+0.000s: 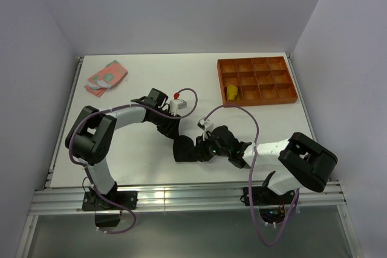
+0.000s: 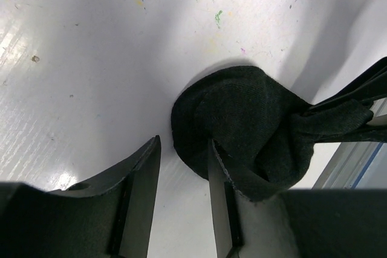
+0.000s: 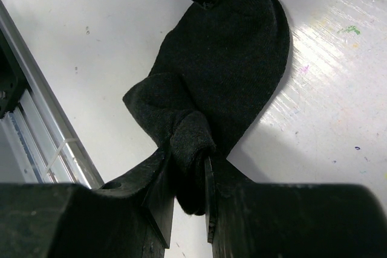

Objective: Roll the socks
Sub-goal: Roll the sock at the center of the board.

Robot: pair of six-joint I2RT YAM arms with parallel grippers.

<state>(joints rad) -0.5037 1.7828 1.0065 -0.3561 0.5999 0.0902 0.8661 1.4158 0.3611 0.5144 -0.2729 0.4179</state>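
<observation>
Right claw (image 3: pixel 187 173): pressed together on a bunched fold of the soft black sock (image 3: pixel 230 58). We see the fold squeezed between both fingers (image 3: pixel 158 179) in the right wrist view. The rest of the sock fans out flat on the white table (image 1: pixel 139 70) beyond the fingertips.

Left claw (image 2: pixel 183 149): spread, nothing pinched. In the left wrist view, bare table shows between the fingers (image 2: pixel 145 173). The rounded end of the black sock lies at the tips and touches the inner face of one finger. From the right wrist view, the left claw's tip sits at the sock's far end, opposite the pinched fold.

Position: the black sock (image 1: pixel 184 148) lies near the near edge of the table, about midway between the two arm bases. It sits between the two claws, left claw (image 1: pixel 175 131) on one end, right claw (image 1: pixel 207 146) on the other.

Count, socks: three.
- One black, as above.
- One pink fabric sock with green patches (image 1: pixel 106 77), folded flat near the far-left corner, well apart from both claws.
- One mustard-yellow sock (image 1: pixel 231 93), bundled in the near-left compartment of the tray.

Count, trays: one rigid orange tray with square compartments (image 1: pixel 284 80), at the far-right corner of the table.
</observation>
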